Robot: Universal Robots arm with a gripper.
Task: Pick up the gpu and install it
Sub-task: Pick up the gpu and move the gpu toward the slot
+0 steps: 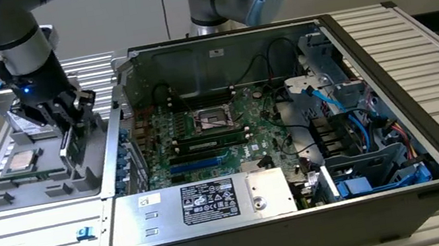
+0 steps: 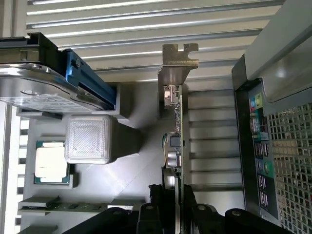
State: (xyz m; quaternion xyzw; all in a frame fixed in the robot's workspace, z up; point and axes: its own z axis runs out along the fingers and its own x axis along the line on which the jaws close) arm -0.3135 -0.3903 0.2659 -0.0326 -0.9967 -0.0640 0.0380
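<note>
Grip: the fingers [image 2: 157, 196] stand narrow, pressed on both faces of the gpu [image 2: 175, 141] at its near end.
Card: the gpu stands on edge over the grey parts tray [image 1: 35, 194], silver bracket at the far end; whether it has left its holder, I cannot tell.
Tray: on the table, just beside the computer case [image 1: 381, 22], at the exterior view's left.
Case: open, with the motherboard's card slots [image 1: 200, 164] bare.
Progress: grasp looks made; the gpu is not installed yet.
</note>
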